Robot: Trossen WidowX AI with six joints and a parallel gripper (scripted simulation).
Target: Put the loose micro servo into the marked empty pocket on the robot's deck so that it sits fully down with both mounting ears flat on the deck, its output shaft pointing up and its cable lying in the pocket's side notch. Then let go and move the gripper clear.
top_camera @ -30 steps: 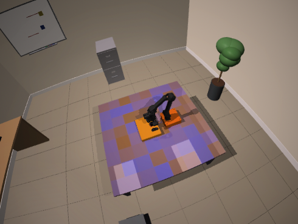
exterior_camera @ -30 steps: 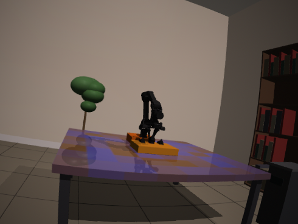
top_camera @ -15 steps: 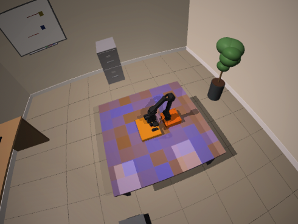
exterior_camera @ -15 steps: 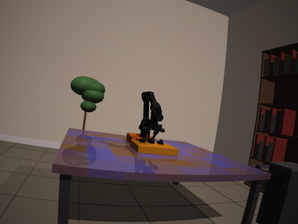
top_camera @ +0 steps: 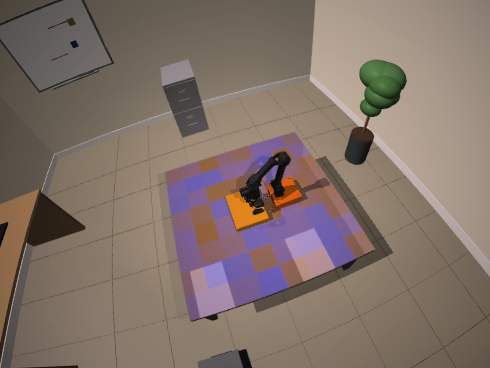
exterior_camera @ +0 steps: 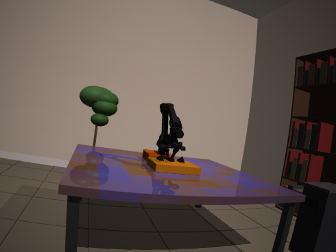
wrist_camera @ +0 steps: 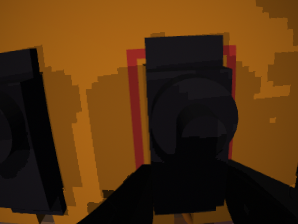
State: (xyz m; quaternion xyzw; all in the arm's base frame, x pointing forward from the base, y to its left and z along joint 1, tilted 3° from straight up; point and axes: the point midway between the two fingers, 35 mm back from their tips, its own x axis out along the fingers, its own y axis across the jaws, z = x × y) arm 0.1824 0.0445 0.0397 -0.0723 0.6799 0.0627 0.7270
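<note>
The loose black micro servo [wrist_camera: 192, 100] is between the fingers of my gripper [wrist_camera: 186, 171] [top_camera: 255, 199] [exterior_camera: 173, 157], which is shut on it. Its round boss and output shaft face the wrist camera. In the wrist view the servo covers most of the red pocket outline [wrist_camera: 133, 80], whose bars show at its left and right. The servo and gripper are over the yellow-orange deck [top_camera: 241, 221] [exterior_camera: 178, 168] [wrist_camera: 75, 30]. The pocket's inside and notch are hidden, and the cable cannot be made out clearly. I cannot tell how high the ears are above the deck.
Another black servo [wrist_camera: 22, 135] stands on the deck at the left of the wrist view. A dark servo [top_camera: 258, 211] [exterior_camera: 181, 159] also shows near the gripper in the top and exterior views. The arm's orange-red base block [top_camera: 287, 201] adjoins the deck on the patchwork table [top_camera: 270, 257] [exterior_camera: 223, 196].
</note>
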